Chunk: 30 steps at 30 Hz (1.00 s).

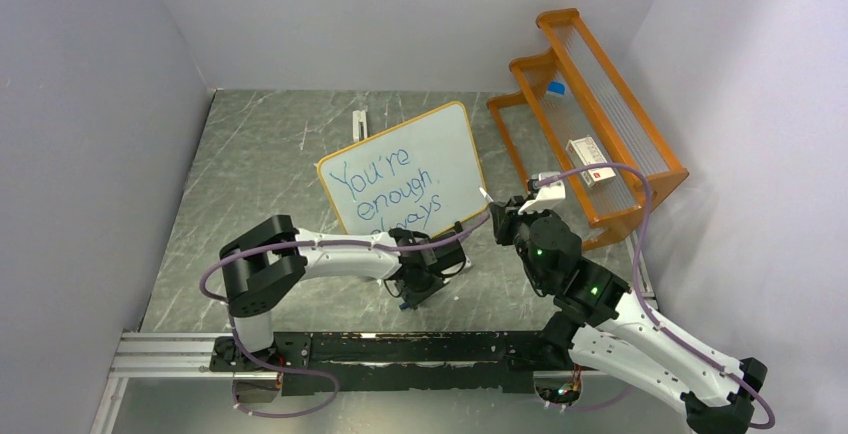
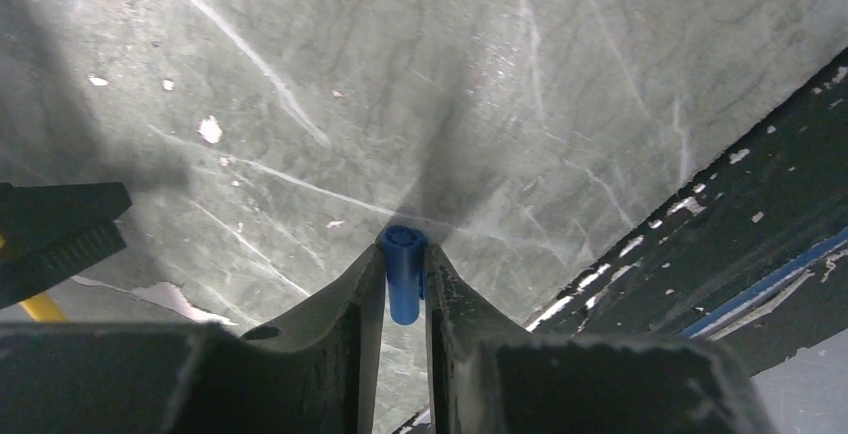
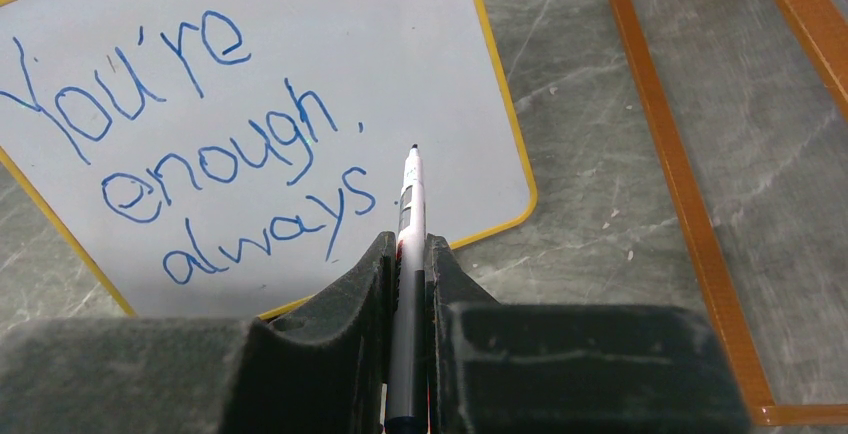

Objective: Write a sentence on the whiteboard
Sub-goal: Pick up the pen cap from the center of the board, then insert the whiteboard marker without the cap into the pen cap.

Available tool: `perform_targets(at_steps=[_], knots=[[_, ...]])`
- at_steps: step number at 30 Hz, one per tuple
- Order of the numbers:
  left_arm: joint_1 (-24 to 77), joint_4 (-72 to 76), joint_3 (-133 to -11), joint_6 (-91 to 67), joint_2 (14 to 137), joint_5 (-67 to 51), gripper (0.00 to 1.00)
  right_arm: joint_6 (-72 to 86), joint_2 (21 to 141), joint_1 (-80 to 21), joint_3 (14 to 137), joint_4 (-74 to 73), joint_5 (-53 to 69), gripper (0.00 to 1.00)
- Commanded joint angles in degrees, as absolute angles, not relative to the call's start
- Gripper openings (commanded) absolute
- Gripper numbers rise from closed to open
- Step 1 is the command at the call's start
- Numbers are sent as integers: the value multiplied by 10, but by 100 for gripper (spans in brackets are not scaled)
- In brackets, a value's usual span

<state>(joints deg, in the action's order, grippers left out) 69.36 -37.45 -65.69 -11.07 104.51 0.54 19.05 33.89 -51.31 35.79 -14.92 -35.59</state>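
- Right gripper (image 3: 408, 246) fingers (image 3: 352, 289) are pressed onto a marker (image 3: 411, 199). The barrel runs out between them, uncapped tip forward.
- Marker tip sits over the whiteboard (image 3: 430, 44), just right of the "s" in "always". Touching or not: cannot tell.
- Right arm (image 1: 640, 339) rises from its base at near right and leans left and away. Its wrist bends toward the board's right near corner.
- Left gripper (image 2: 405, 244) fingers (image 2: 345, 304) pinch a small blue cap (image 2: 404, 279). The cap's open end faces out toward the table (image 2: 300, 54).
- Left arm (image 1: 330, 254) has its elbow folded at near left and its forearm stretched right along the board's near edge. The gripper is low, just in front of the board, pointing down.
- Whiteboard is mid-table, turned at an angle, with a yellow-orange frame. Flat or propped: cannot tell.
- Blue handwriting reads "You're enough, always". In the top view the left arm partly covers the last line.
- Orange rack (image 1: 600, 104) stands right of the board, apart from it. It holds a small white box (image 1: 590, 162).
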Motion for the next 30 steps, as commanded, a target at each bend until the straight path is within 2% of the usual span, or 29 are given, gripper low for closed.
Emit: perform_targets(at_steps=[1,8,19,30], knots=[[717,-394,-636,-132,1070,-1,22,190,335,-511,359,-144,-367,0],[711,-390,-634,-145,1019,29,5,191,330,-510,356,-144,-364,0],[676,-325,-613,-197,924,40,5,180,329,-510,343,-121,-320,0],[616,-197,-584,-329,731,135,5,143,280,-510,283,22,-244,0]])
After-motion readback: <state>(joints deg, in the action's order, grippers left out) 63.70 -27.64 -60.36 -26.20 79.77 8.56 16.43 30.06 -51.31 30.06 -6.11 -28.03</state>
